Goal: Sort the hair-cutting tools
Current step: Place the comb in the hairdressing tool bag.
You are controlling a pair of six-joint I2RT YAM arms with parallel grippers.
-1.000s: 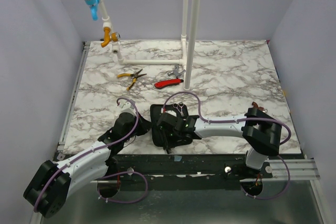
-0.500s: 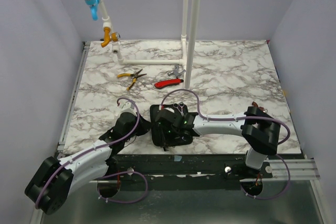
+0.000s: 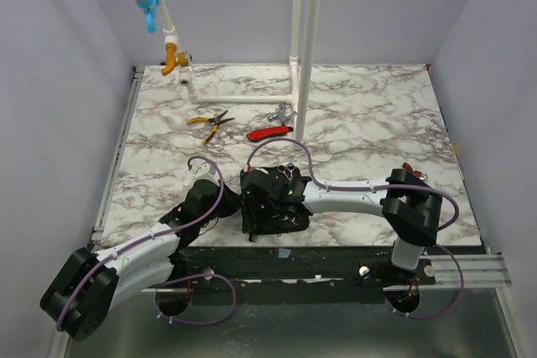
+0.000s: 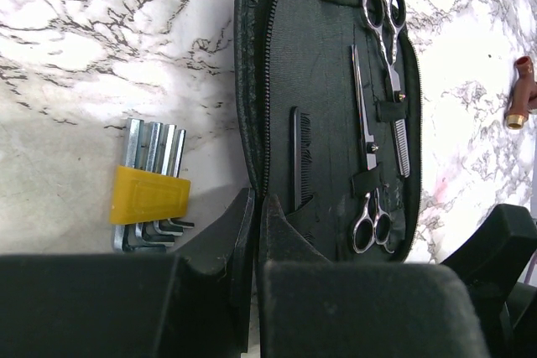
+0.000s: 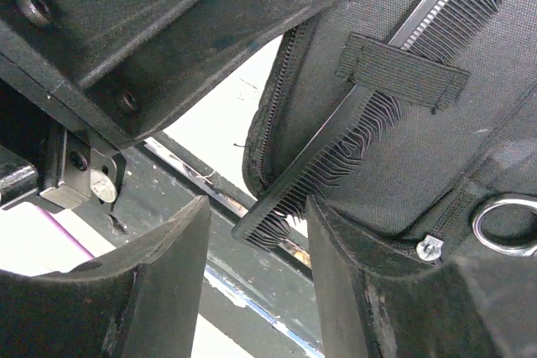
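Observation:
An open black case (image 4: 323, 56) lies at the table's near edge, also seen from above (image 3: 249, 178). Strapped inside it are silver scissors (image 4: 382, 31), a second silver pair (image 4: 369, 224) and a black comb (image 4: 299, 157). My left gripper (image 4: 256, 203) is shut on the case's zipper edge. In the right wrist view the comb (image 5: 336, 148) sits under an elastic strap, with its end past the case's rim. My right gripper (image 5: 256, 207) stands open around that end, over the case (image 3: 267, 207).
A yellow hex-key set (image 4: 149, 194) lies left of the case. Yellow-handled pliers (image 3: 210, 121) and a red-handled tool (image 3: 270, 132) lie farther back, by the white pipes (image 3: 304, 48). A brass fitting (image 4: 520, 94) sits to the right. The table's near edge runs just below the case.
My right gripper has opened and let go of the comb, after shifting a little left over the case. The left gripper has stayed shut in place.

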